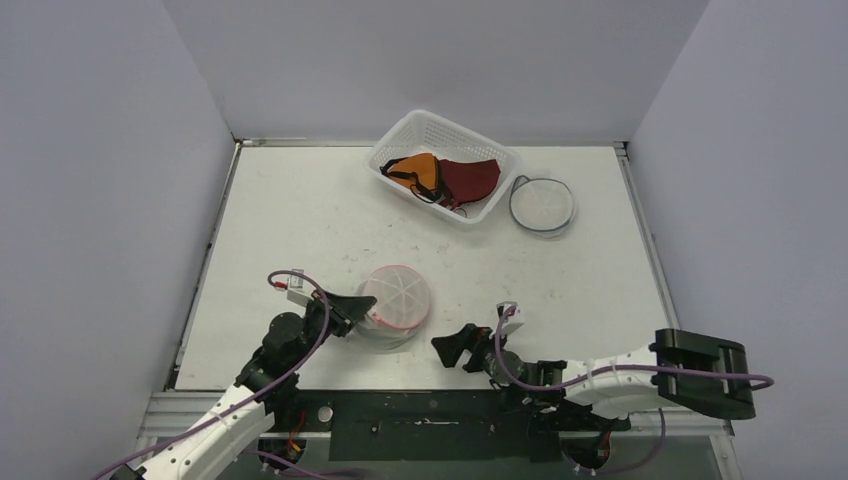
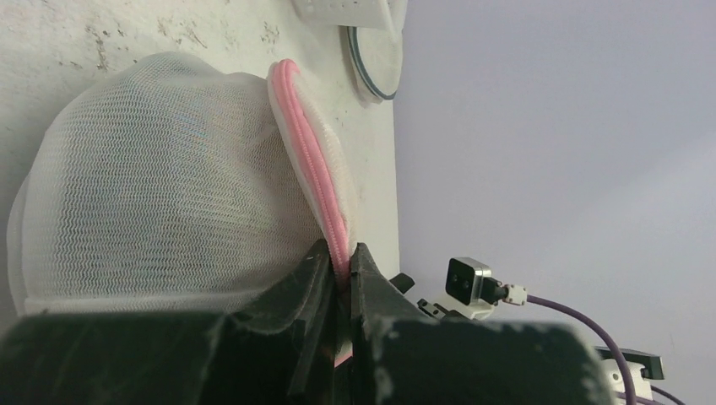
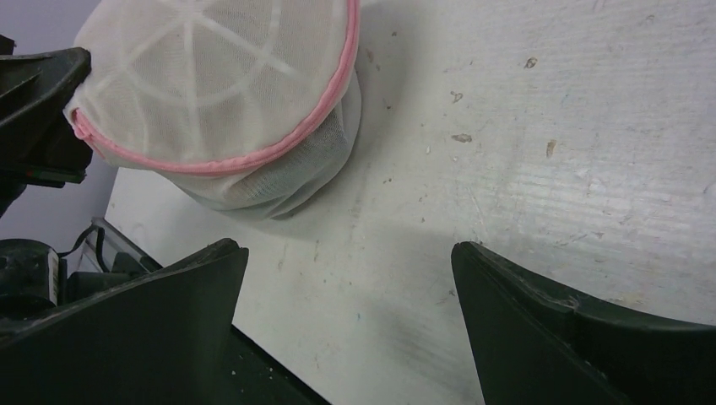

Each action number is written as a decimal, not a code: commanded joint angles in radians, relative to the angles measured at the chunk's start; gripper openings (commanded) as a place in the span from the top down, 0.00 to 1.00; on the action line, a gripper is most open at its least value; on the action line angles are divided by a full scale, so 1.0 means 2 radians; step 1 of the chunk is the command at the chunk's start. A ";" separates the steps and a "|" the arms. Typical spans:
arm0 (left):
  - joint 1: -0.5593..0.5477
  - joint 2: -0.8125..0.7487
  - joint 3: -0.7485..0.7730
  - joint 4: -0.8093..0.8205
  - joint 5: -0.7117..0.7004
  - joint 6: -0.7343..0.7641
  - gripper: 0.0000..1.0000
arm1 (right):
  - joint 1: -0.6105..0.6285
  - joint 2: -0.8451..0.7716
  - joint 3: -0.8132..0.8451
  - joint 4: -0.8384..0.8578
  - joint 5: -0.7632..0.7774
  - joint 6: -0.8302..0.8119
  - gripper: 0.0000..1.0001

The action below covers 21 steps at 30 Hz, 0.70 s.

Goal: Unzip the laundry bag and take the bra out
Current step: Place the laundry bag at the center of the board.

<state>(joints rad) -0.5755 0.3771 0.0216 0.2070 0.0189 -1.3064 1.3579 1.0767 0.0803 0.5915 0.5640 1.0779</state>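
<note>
A round white mesh laundry bag (image 1: pixel 397 303) with a pink zipper rim stands on the table near the front, left of centre. My left gripper (image 1: pixel 358 308) is shut on the pink rim (image 2: pixel 317 177) at the bag's left edge. The bag shows at the left of the left wrist view (image 2: pixel 160 202), and its contents are hidden behind the mesh. My right gripper (image 1: pixel 452 347) is open and empty, right of the bag and apart from it. The bag shows at the upper left of the right wrist view (image 3: pixel 219 93). No bra shows inside the bag.
A white basket (image 1: pixel 400 135) at the back centre holds orange and dark red bras (image 1: pixel 445 178). A flat round mesh bag (image 1: pixel 542 203) lies to its right. Grey walls enclose the table on three sides.
</note>
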 commanded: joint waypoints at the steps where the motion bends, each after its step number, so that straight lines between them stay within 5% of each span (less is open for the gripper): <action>1: -0.005 0.021 -0.011 0.042 0.010 0.000 0.99 | 0.005 0.067 0.006 0.180 0.047 0.056 0.04; 10: -0.006 0.002 -0.023 0.045 0.018 -0.012 1.00 | -0.038 0.113 0.044 0.195 0.023 0.092 0.06; 21: -0.006 -0.030 -0.014 0.029 0.040 -0.038 1.00 | -0.123 0.284 0.083 0.361 -0.114 0.155 0.24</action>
<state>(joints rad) -0.5819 0.3340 0.0078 0.2436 0.0658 -1.3571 1.1385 1.5524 0.2108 1.0679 0.4427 1.3270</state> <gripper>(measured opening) 0.051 0.811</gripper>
